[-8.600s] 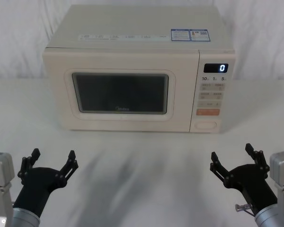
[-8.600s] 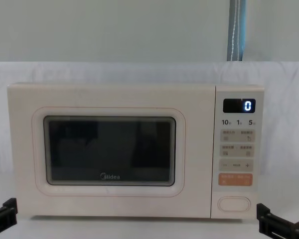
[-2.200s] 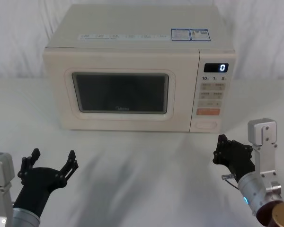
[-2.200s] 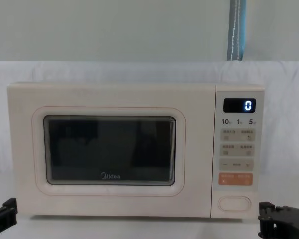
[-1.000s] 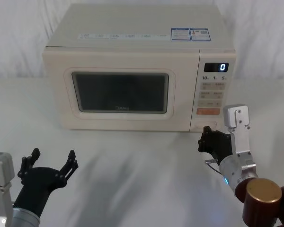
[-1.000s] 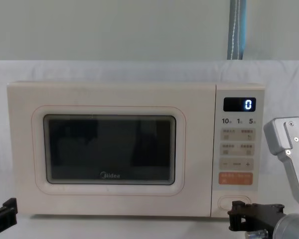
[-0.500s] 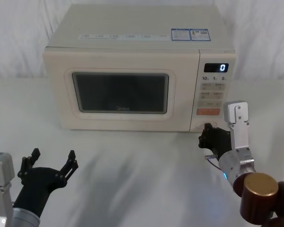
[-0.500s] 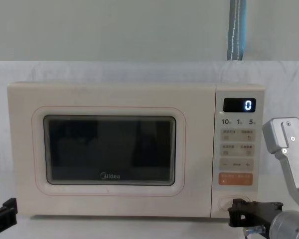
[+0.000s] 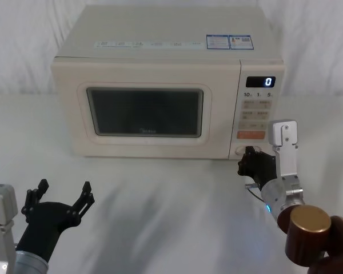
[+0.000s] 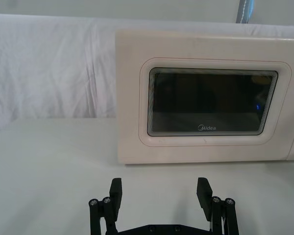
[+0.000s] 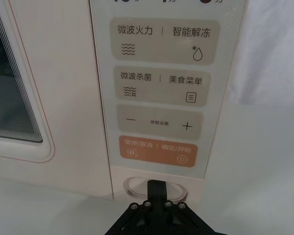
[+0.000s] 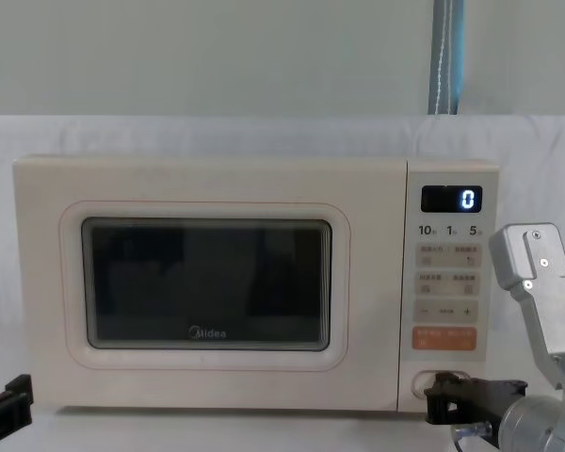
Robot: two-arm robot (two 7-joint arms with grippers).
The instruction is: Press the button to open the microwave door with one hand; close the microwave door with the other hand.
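The cream microwave (image 9: 160, 40) stands mid-table, its display (image 9: 261, 81) reading 0. The microwave door (image 9: 146, 111) (image 12: 207, 282) (image 10: 210, 100) sits flush and closed. At the foot of the key panel is the wide oval button (image 11: 135, 186). My right gripper (image 9: 246, 157) (image 11: 157, 187) (image 12: 435, 399) is shut, and its joined tip rests against the middle of the button, hiding part of it. Near the table's front left, my left gripper (image 9: 60, 195) (image 10: 160, 193) is open and empty, well short of the door.
A white cloth covers the table (image 9: 171, 205) and the wall behind. The right arm's grey bracket (image 9: 286, 145) and brown joint (image 9: 307, 231) stand in front of the panel's right side. A blue-grey pole (image 12: 447, 56) rises behind the microwave.
The right gripper has moved forward and slightly up, from just short of the panel until its tip meets the button. The door stays closed. The left arm has not moved.
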